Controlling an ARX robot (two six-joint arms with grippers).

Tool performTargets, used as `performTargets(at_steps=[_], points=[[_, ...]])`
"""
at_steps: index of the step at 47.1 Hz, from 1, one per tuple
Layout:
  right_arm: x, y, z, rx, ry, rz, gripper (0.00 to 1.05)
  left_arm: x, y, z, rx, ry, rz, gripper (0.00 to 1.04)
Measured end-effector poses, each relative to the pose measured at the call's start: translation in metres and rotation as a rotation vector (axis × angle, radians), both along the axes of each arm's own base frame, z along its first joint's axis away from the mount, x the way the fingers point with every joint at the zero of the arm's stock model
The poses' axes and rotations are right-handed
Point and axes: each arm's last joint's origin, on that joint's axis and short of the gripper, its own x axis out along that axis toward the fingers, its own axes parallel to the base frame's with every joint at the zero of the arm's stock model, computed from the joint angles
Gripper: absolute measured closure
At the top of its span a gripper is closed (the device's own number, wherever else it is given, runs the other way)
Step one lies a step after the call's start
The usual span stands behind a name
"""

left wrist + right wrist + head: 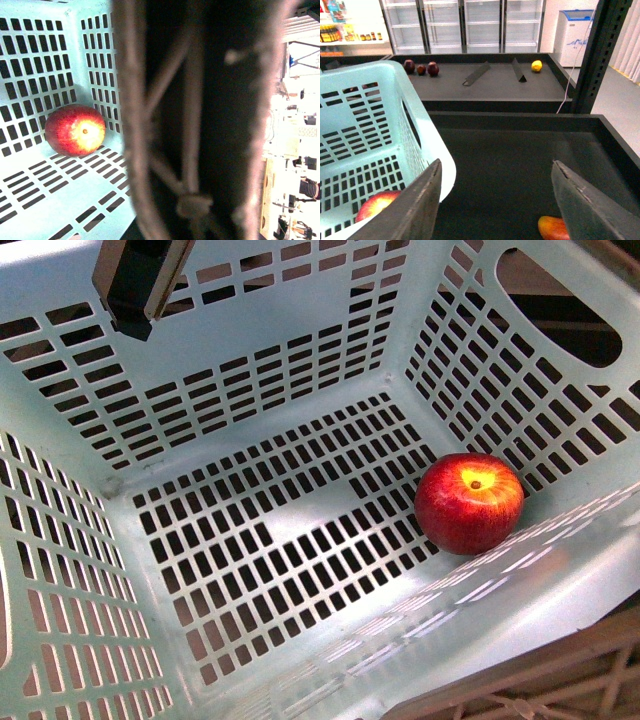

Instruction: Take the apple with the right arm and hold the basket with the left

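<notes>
The pale aqua slotted basket fills the front view. The red apple, with a yellow patch round its stem, lies on the basket floor in the corner by the right wall. It also shows in the left wrist view and, over the near rim, in the right wrist view. My left gripper is shut on the basket at its far rim; in its own view its fingers are a close blur. My right gripper is open and empty, outside the basket, over a dark tray.
An orange-red fruit lies on the dark tray, partly hidden by my right finger. The back shelf holds dark fruits, a yellow fruit and two dividers. A black post stands at the right.
</notes>
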Motion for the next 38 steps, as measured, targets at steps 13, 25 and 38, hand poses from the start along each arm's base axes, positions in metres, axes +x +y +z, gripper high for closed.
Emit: performTargets(at_steps=[13, 25, 38], points=[[0.000, 0.000, 0.000, 0.000, 0.000, 0.000, 0.09, 0.002, 0.002, 0.001, 0.047, -0.043, 0.190, 1.00], [0.000, 0.000, 0.000, 0.000, 0.001, 0.000, 0.09, 0.027, 0.016, 0.001, 0.014, -0.040, 0.266, 1.00], [0.000, 0.000, 0.000, 0.000, 0.001, 0.000, 0.09, 0.076, 0.062, -0.017, -0.060, 0.031, 0.501, 1.00]])
